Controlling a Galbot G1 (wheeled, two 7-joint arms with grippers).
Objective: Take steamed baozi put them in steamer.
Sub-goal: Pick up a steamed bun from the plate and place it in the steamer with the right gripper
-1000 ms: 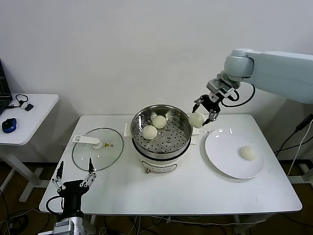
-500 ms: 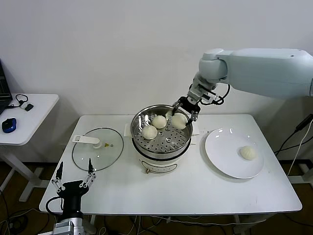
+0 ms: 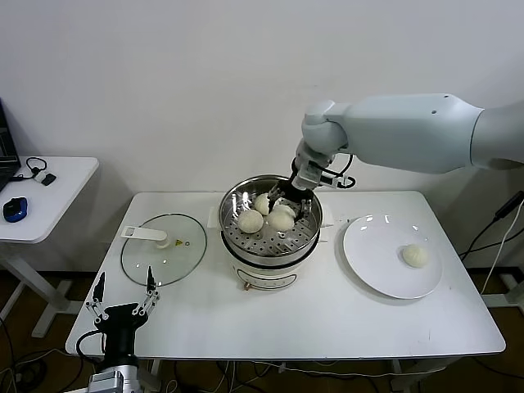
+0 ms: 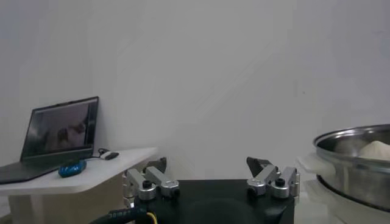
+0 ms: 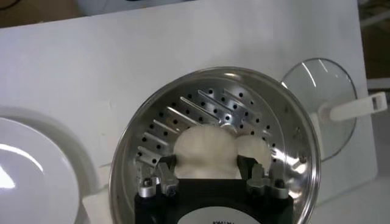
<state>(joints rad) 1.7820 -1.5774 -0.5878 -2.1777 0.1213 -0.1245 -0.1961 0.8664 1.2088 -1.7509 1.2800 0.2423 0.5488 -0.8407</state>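
Observation:
The steamer [image 3: 270,246] stands mid-table, a shiny steel pot with a perforated tray [image 5: 177,119]. My right gripper [image 3: 286,205] reaches down into it, shut on a steamed baozi [image 3: 281,219] held just above the tray. In the right wrist view that baozi [image 5: 206,152] fills the gap between the fingers of the gripper [image 5: 207,164]. Two more baozi [image 3: 250,220] [image 3: 262,202] lie on the tray; one [image 5: 255,149] shows beside the held one. Another baozi [image 3: 415,255] lies on the white plate [image 3: 372,254]. My left gripper [image 3: 123,304] is parked open at the table's front left corner.
The glass lid [image 3: 164,248] with its white handle lies flat left of the steamer. A side table [image 3: 49,196] with a mouse and cables stands further left. In the left wrist view the open gripper [image 4: 210,173] faces a laptop [image 4: 58,131], with the steamer's rim [image 4: 353,135] alongside.
My right arm has swung left from the gap between plate and steamer to over the pot, carrying the baozi down towards the tray. The left arm has not moved.

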